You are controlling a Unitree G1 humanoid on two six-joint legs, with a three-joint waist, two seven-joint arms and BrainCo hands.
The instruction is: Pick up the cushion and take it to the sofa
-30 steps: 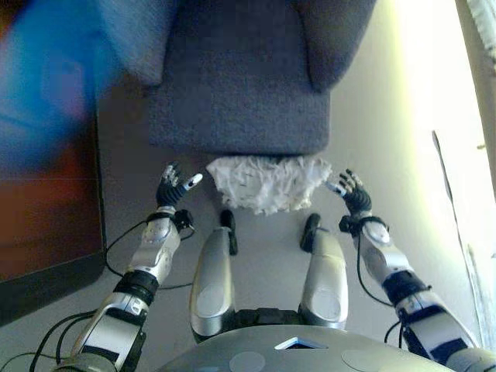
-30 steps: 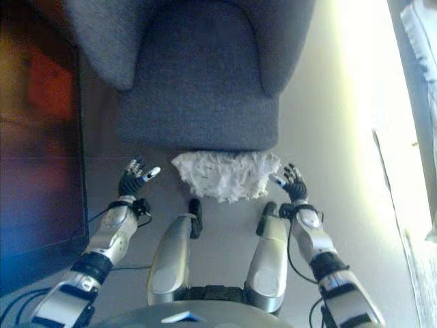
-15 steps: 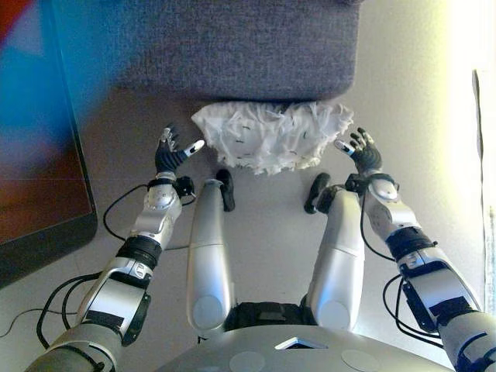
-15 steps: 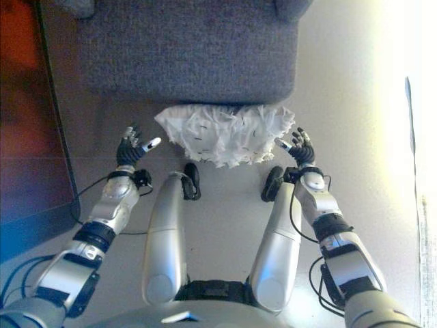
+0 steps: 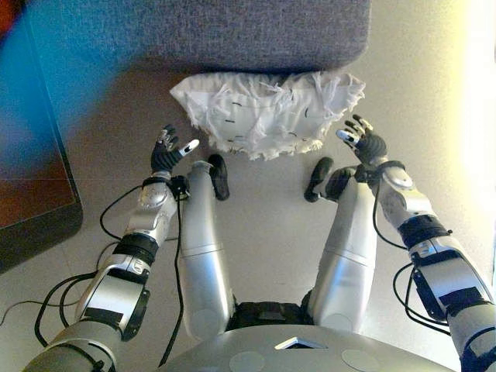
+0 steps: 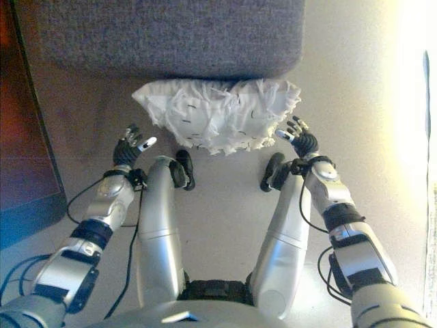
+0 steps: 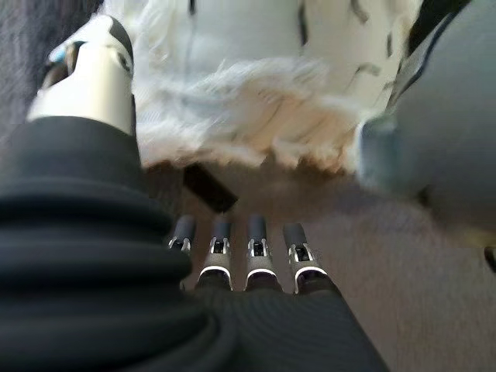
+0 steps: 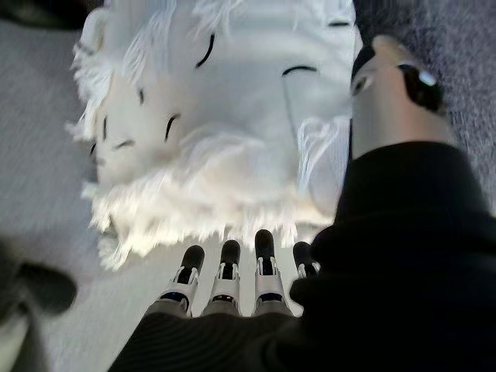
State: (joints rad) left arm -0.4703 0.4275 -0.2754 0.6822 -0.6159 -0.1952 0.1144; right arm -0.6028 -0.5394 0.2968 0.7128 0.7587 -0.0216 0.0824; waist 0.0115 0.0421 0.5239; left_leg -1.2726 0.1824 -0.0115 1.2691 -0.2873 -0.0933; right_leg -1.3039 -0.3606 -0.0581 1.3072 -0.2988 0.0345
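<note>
A white fringed cushion [image 5: 267,115] with short dark marks lies on the floor, against the front of a grey sofa [image 5: 232,35]. My left hand [image 5: 167,154] is open just left of the cushion's near left corner, not touching it. My right hand [image 5: 366,142] is open by the cushion's near right corner. In the left wrist view the cushion [image 7: 256,70] lies just past my straight fingers [image 7: 256,232]. In the right wrist view the cushion [image 8: 225,132] is close before my fingers [image 8: 225,260], the thumb [image 8: 387,85] beside its edge.
A dark low table or screen [image 5: 31,178] stands on the floor at the left. The pale floor [image 5: 434,108] stretches to the right of the sofa, brightly lit.
The camera has tipped further down, so sofa and cushion sit higher in the picture. Both hands have come closer to the cushion's two sides, fingers still open.
</note>
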